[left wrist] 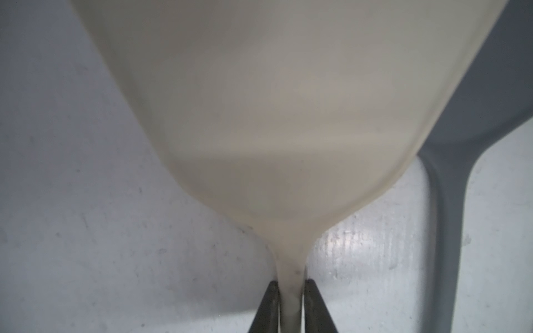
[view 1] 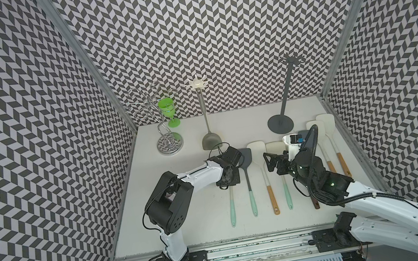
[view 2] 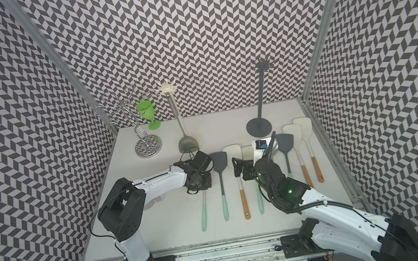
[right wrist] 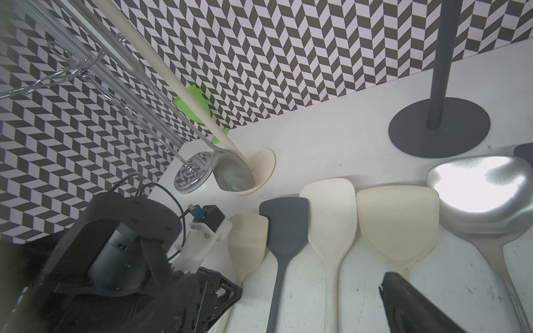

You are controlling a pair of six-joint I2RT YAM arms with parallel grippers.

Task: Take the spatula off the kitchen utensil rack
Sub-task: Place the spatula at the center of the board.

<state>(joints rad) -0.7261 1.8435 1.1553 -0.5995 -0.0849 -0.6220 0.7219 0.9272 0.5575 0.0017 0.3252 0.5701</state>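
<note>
In both top views my left pincer (view 1: 230,182) sits low at the 9 o'clock end of the spatula row on the surface (view 1: 210,231). The cream spatula (view 1: 232,207), already off the cream utensil rack (view 1: 198,84) at 12 o'clock, points its mint handle to 6 o'clock. My right pincer (view 1: 269,162), at 3 o'clock, is released wide and empty.

In the left wrist view both fingers (left wrist: 266,308) are clenched on its thin neck.

In the right wrist view the blade (right wrist: 248,236) lies flat beside the dark grey spatula (right wrist: 284,227). I think it is best to open slowly, then rise straight up, so nothing rolls onto the neighbour.
</note>
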